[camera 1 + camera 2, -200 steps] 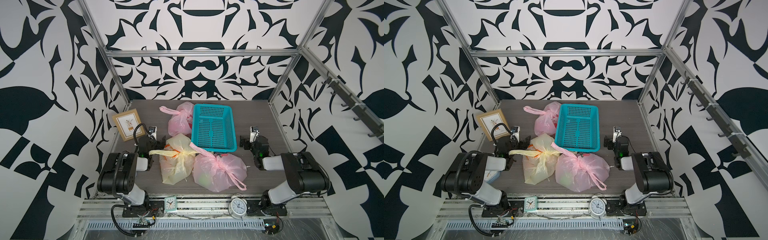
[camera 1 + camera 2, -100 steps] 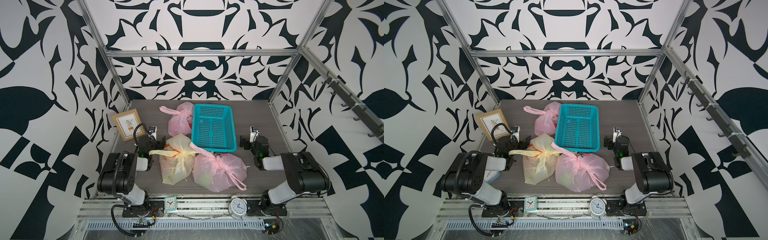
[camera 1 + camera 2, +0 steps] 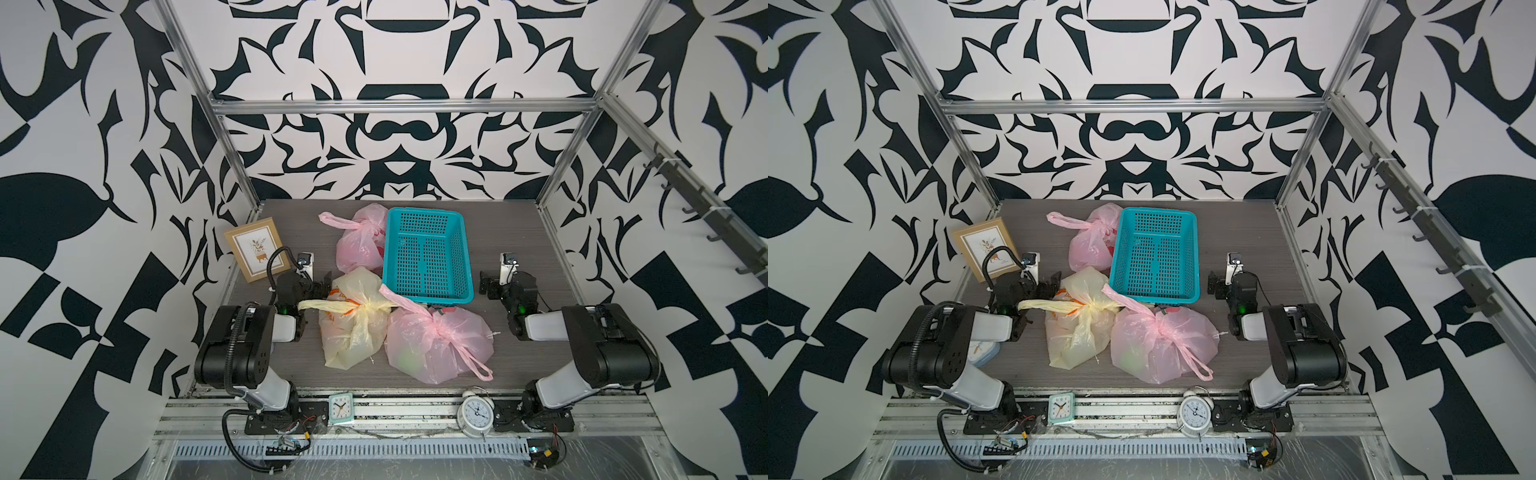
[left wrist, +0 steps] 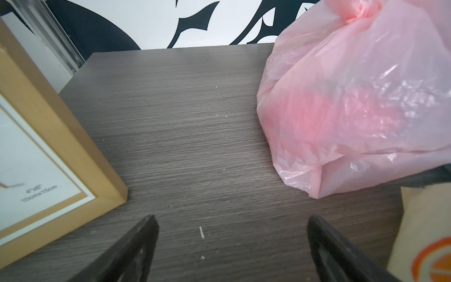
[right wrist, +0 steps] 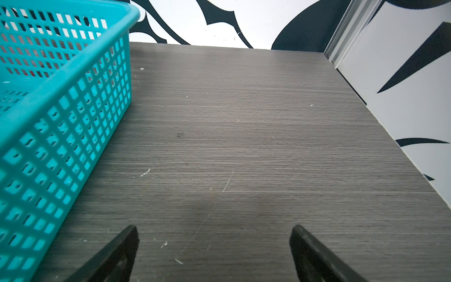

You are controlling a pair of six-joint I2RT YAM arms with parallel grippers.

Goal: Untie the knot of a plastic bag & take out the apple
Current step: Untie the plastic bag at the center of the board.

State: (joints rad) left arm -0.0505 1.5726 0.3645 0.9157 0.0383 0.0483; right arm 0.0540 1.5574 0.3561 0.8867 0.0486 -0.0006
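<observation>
Three knotted plastic bags lie on the dark table. A pink bag (image 3: 436, 345) is at the front with its knot (image 3: 435, 327) on top, and a faint green round shape (image 3: 405, 361) shows through it. A yellow bag (image 3: 353, 328) lies to its left. Another pink bag (image 3: 359, 245) (image 4: 353, 109) lies further back, with something red inside. No apple is plainly visible. My left gripper (image 3: 322, 286) (image 4: 232, 218) rests open and empty beside the yellow bag. My right gripper (image 3: 488, 286) (image 5: 214, 227) rests open and empty over bare table, right of the basket.
A teal mesh basket (image 3: 428, 297) (image 5: 61, 97) stands mid-table between the arms. A wooden picture frame (image 3: 253, 249) (image 4: 48, 146) leans at the far left, close to the left gripper. Two clocks (image 3: 340, 408) (image 3: 476, 413) sit on the front rail. Patterned walls enclose three sides.
</observation>
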